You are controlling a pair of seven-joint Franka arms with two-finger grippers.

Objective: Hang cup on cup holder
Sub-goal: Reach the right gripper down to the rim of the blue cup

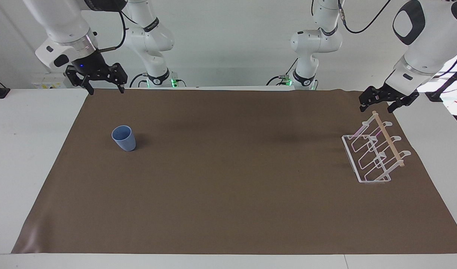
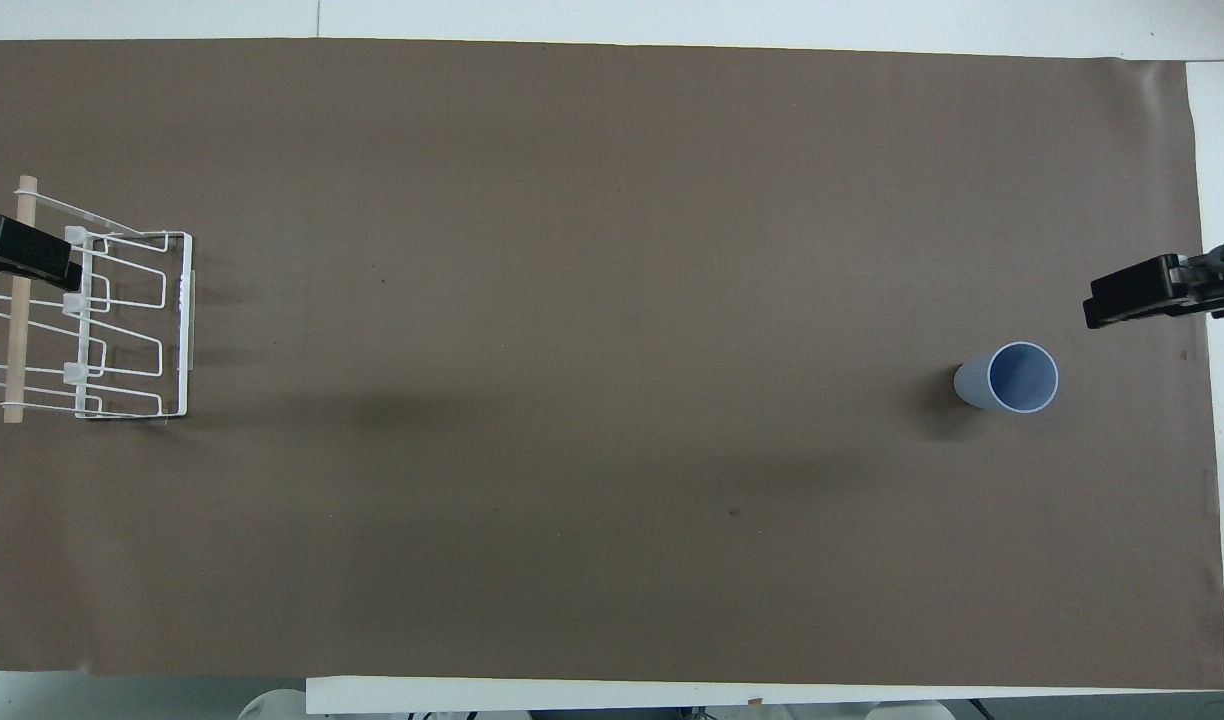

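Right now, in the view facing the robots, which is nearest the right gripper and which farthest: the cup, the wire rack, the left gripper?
From the right gripper:
1. Cup, upright on the brown cloth at the right arm's end.
2. Wire rack, at the left arm's end.
3. Left gripper, raised over the rack's wooden rod.

Blue cup (image 1: 123,138) upright, well apart from white cup holder (image 1: 374,151).

Lighting: bright, even, overhead; soft shadow of cup (image 1: 124,138) cast on brown mat (image 1: 228,194) toward 3 o'clock in facing view; faint glare on mat at 8 o'clock; both views sharp, undistorted
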